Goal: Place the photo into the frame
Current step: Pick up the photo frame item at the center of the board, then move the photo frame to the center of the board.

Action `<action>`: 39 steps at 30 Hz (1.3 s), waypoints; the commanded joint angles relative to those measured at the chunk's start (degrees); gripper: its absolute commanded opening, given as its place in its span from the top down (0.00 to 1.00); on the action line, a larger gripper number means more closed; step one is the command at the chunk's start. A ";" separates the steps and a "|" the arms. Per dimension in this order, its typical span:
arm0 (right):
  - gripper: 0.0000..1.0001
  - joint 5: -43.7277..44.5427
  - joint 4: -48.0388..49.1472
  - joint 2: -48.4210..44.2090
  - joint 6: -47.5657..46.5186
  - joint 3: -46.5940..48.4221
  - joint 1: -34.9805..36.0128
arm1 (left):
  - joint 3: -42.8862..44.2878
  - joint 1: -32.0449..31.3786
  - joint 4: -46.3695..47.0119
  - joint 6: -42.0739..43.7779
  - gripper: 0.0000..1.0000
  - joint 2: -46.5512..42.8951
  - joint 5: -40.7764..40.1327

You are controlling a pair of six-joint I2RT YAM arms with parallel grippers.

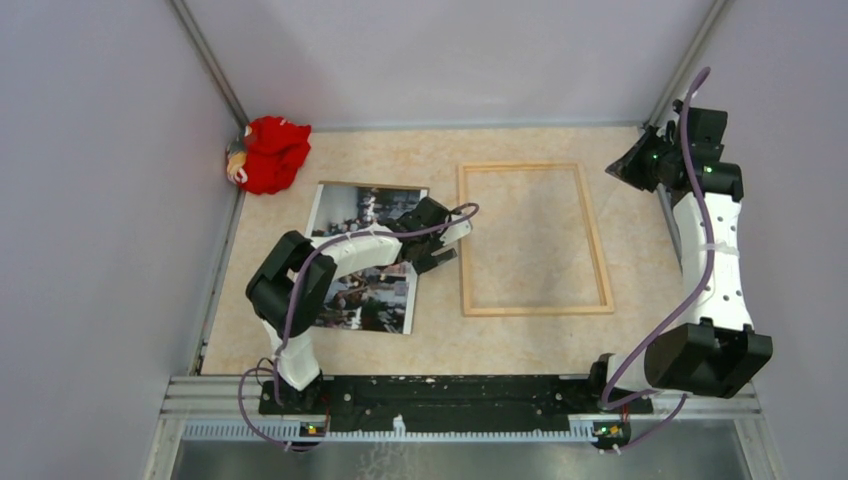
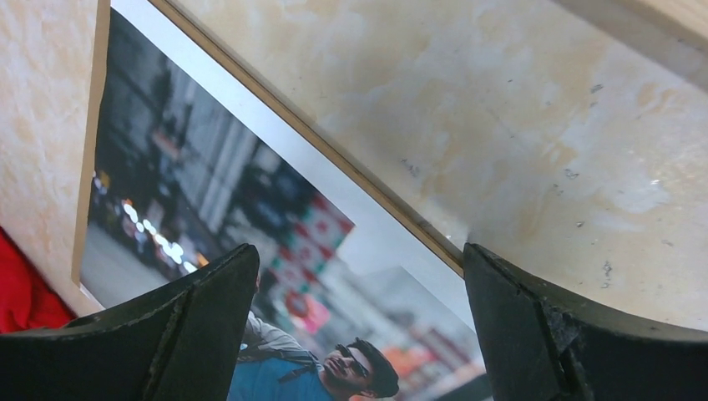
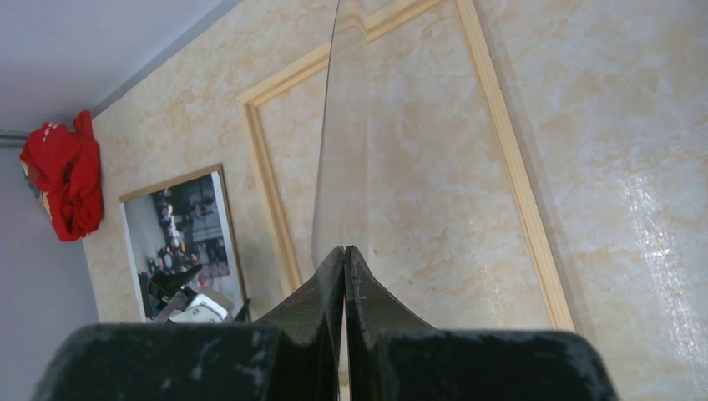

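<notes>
**A:** Overhead view first. Where does everything lie?

**B:** Your thin rectangular crowd-scene photo (image 1: 350,205) lies flat on the pale marbled table (image 1: 520,345), left of centre. The slim light-wood rectangular frame (image 1: 535,309) lies just to its right, apart from it, with only table showing through. Your left pincer (image 1: 447,248) hangs over the photo's right edge. Your right pincer (image 1: 632,162) is raised at the far right corner. A crumpled red cloth (image 1: 272,153) sits in the far left corner.

**A:** And the left wrist view?

**B:** Your left pincer's jaws stand wide apart, holding nothing, directly above the photo's white border. A thin brown board (image 2: 93,125) shows as a strip along the print's edges. Expect the print to be light, floppy and slick. It lies flat and offers no lip, so I'd take it at that right edge with a shallow pinch, then carry it low so it doesn't droop or crease.

**A:** The right wrist view?

**B:** Your right pincer is pressed together on what looks like a thin clear sheet (image 3: 342,125), seen edge-on above the frame. It is probably stiff, slippery and breakable.
</notes>
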 commanded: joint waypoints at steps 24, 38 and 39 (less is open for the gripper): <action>1.00 1.64 0.27 -4.51 0.12 1.53 -0.33 | 28.30 0.67 -22.14 -17.04 0.02 17.20 27.15; 1.00 0.38 0.59 -4.87 0.25 1.56 -0.32 | 16.84 1.02 -16.08 -10.45 0.31 13.28 15.47; 1.00 0.27 0.72 -4.86 0.34 1.45 -0.33 | 16.33 1.06 -15.86 -10.19 0.31 13.10 14.77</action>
